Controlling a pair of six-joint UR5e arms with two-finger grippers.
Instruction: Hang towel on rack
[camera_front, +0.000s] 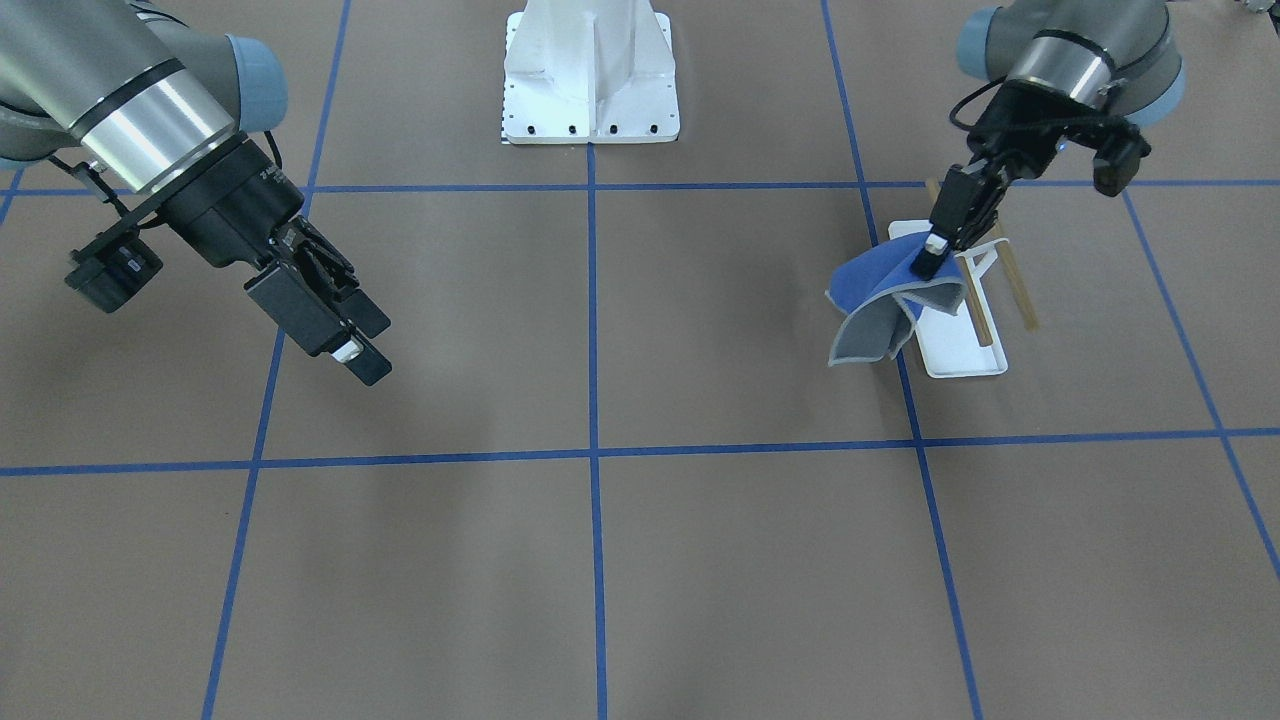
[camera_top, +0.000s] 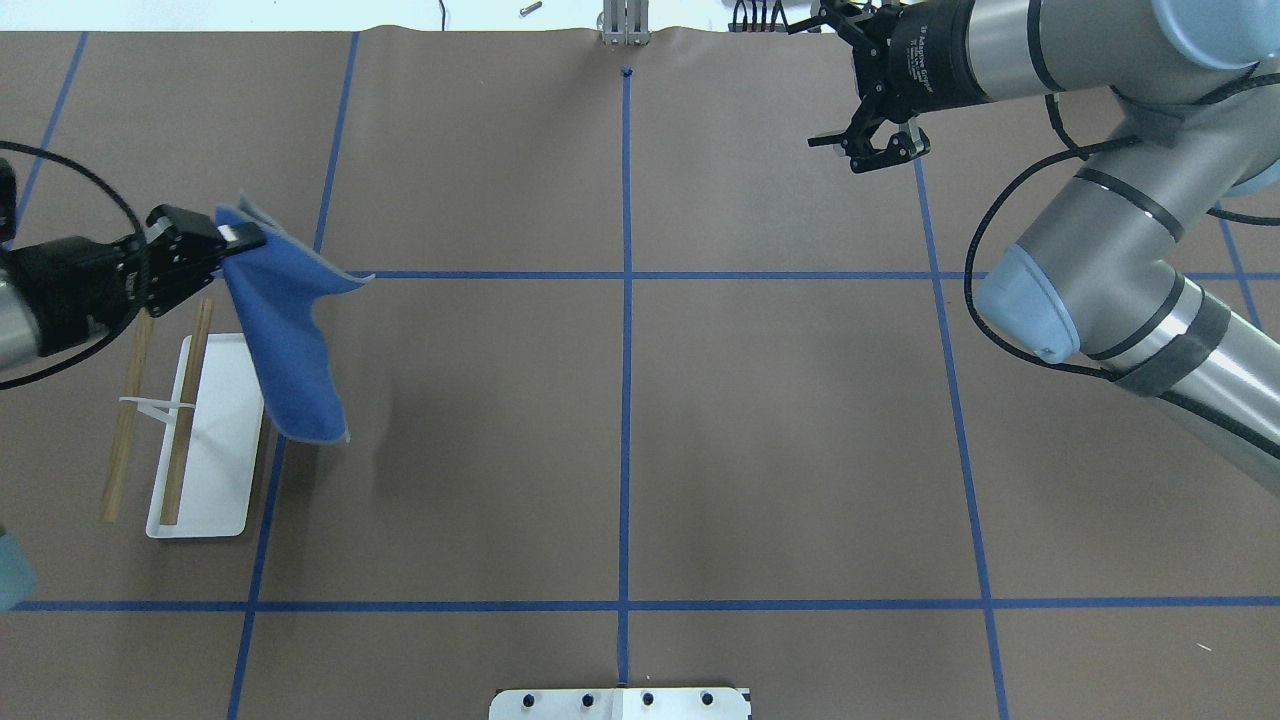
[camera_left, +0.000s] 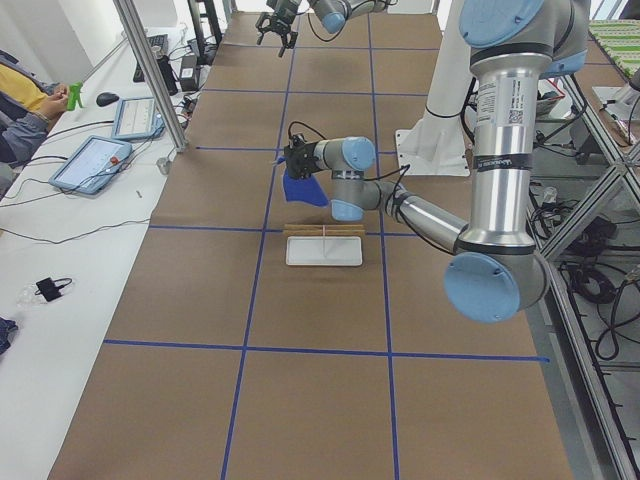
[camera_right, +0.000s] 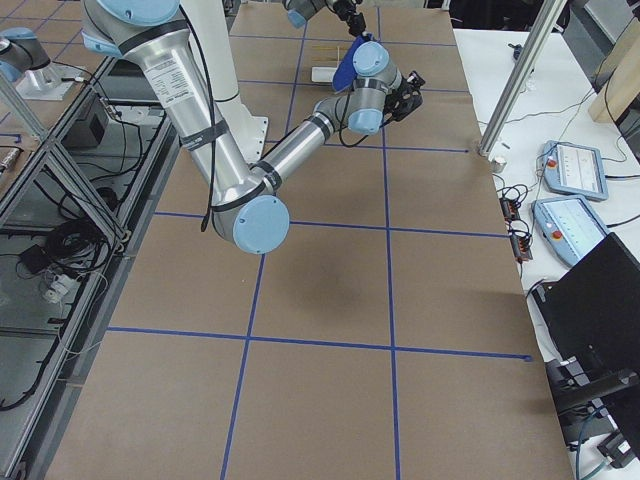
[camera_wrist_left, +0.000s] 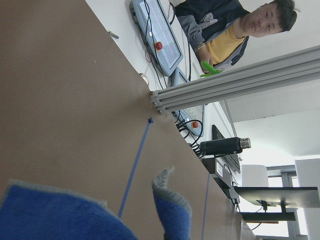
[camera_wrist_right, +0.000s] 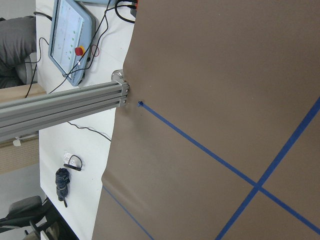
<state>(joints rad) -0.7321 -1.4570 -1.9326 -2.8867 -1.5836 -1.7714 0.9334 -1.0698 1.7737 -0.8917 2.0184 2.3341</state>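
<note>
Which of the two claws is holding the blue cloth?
The left gripper, the one by the rack: its jaws are shut on the towel, which hangs from it. The right gripper is open and empty.

Brown table (camera_front: 700, 560), blue tape grid (camera_front: 592, 330). White bolted pedestal (camera_front: 590, 80) on centre line, at table edge. Side bench: two tablets (camera_left: 95, 162), aluminium post (camera_left: 150, 70), person in yellow shirt (camera_wrist_left: 225, 35).
</note>
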